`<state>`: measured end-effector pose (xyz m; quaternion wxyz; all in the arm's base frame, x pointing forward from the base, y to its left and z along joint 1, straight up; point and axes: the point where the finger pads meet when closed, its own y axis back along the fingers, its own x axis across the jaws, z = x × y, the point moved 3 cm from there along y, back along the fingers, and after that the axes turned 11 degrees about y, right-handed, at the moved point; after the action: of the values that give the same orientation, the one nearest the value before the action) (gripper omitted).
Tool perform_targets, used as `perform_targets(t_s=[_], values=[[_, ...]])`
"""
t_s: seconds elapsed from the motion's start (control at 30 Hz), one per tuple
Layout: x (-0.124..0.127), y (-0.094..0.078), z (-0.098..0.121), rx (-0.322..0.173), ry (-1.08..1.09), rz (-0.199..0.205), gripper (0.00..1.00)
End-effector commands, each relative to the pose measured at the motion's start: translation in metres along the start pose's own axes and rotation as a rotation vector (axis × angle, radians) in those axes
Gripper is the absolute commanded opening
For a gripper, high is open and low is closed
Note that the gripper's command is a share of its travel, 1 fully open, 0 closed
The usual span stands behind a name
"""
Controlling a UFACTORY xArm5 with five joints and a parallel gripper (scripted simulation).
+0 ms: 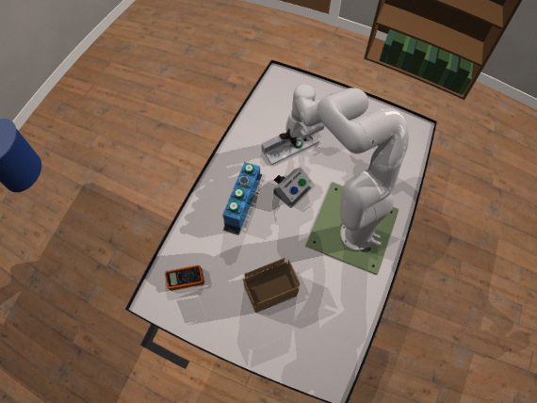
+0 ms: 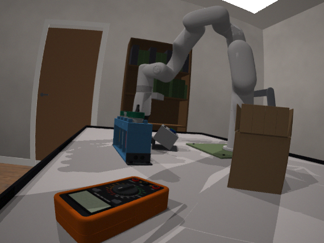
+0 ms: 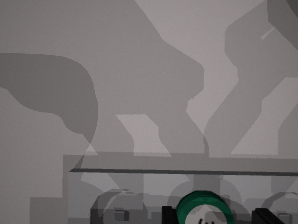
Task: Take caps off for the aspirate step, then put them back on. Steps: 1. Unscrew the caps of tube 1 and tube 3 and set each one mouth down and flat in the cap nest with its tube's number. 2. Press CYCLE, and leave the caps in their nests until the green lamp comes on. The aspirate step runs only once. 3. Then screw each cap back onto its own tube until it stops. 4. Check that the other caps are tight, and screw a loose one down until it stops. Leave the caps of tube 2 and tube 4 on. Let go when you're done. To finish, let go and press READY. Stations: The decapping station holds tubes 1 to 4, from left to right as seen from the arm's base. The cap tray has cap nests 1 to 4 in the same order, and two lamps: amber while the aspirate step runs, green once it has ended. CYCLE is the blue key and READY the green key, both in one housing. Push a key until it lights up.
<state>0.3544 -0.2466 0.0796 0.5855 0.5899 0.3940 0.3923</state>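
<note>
The blue decapping station (image 1: 241, 197) holds four tubes. The third tube (image 1: 244, 181) stands open and grey; the other three carry green caps. The grey cap tray (image 1: 289, 147) lies beyond it. One green cap (image 1: 299, 144) sits in a nest there, and in the wrist view (image 3: 204, 210) it fills the bottom edge. My gripper (image 3: 215, 217) is low over the tray. Its dark fingers stand on either side of that cap, partly open, with a gap on the right side. The gripper also shows in the top view (image 1: 293, 140). The other nests (image 3: 117, 207) look empty.
The key housing (image 1: 294, 185), with its blue key (image 1: 294, 190) and green key (image 1: 302, 182), sits between the station and the green base plate (image 1: 353, 231). An open cardboard box (image 1: 271, 283) and an orange multimeter (image 1: 184, 277) lie near the table's front end.
</note>
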Motion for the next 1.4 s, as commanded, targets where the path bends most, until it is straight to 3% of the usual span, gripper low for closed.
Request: perform_targets(t_s=[0.0,1.23,1.27,1.37], values=[[-0.001,-0.012,0.004,-0.006,0.0,-0.003,0.46],[-0.001,-0.022,0.003,-0.006,0.0,-0.003,0.46],[-0.001,-0.022,0.003,-0.006,0.0,-0.003,0.0],[-0.001,-0.022,0.003,-0.006,0.0,-0.003,0.0]])
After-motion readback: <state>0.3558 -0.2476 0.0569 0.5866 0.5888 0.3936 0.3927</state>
